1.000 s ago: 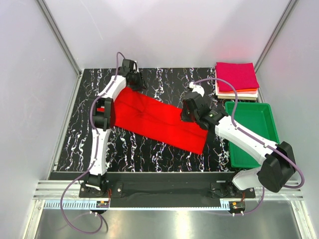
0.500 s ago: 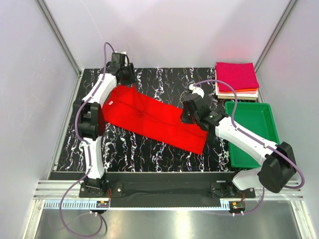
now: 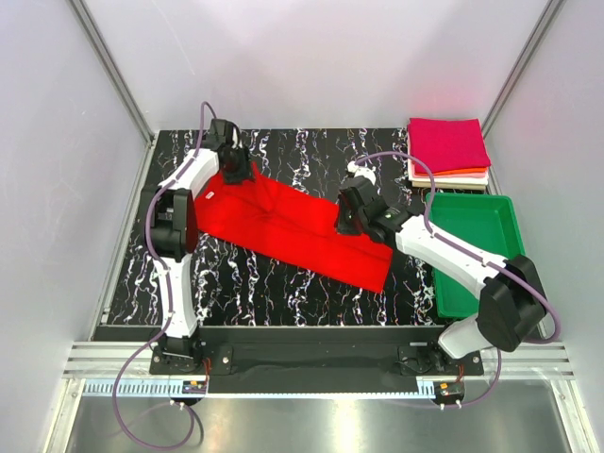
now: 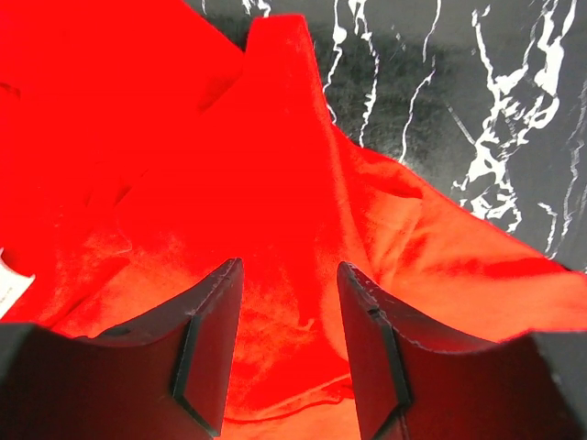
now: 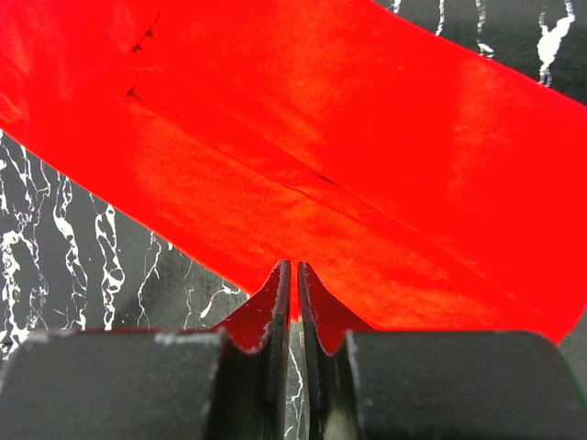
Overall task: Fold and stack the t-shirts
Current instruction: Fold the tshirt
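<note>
The bright red t-shirt (image 3: 293, 231) lies as a long folded strip, slanting from the far left to the near right of the marble table. My left gripper (image 3: 233, 173) is open just above the strip's far-left end; in the left wrist view its jaws (image 4: 289, 270) stand apart over wrinkled red cloth (image 4: 229, 183). My right gripper (image 3: 349, 219) is at the strip's far edge near its right end. In the right wrist view its jaws (image 5: 294, 266) are nearly together, well above the red cloth. A stack of folded shirts, magenta (image 3: 448, 143) on top with orange and white (image 3: 453, 176) below, sits at the far right.
A green plastic tray (image 3: 477, 250) stands at the right, just in front of the folded stack and beside my right arm. Black marble tabletop (image 3: 302, 151) shows behind the shirt. Grey walls close the table in on the left, back and right.
My left gripper shifted a little to the left over the red shirt's left end. My right gripper shifted slightly to the left along the shirt's far edge.
</note>
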Available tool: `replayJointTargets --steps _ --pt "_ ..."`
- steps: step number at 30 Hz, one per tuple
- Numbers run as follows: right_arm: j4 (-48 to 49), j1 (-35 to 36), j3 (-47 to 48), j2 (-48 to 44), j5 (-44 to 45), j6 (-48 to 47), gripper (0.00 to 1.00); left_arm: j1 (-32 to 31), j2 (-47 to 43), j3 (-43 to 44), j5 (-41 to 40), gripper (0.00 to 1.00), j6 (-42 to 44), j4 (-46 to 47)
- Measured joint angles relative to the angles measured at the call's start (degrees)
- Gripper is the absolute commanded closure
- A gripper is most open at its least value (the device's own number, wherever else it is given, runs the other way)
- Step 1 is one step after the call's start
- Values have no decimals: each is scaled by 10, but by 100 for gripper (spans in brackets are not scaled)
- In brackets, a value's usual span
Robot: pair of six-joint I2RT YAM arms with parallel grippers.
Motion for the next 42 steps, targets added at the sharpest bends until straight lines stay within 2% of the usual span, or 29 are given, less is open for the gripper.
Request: replayJointTargets --steps 5,11,25,34,42 --pt "6 0 2 9 -12 0 87 -1 18 1 18 47 10 -1" --pt "18 0 2 9 -20 0 87 -9 25 6 26 55 9 10" --pt "19 -2 2 9 -31 -6 87 -23 30 22 70 60 -29 56" --pt "21 -2 2 9 -31 -9 87 -24 77 36 74 61 -28 62" --pt "23 -3 2 9 -31 -9 87 -24 72 31 46 61 -16 56"
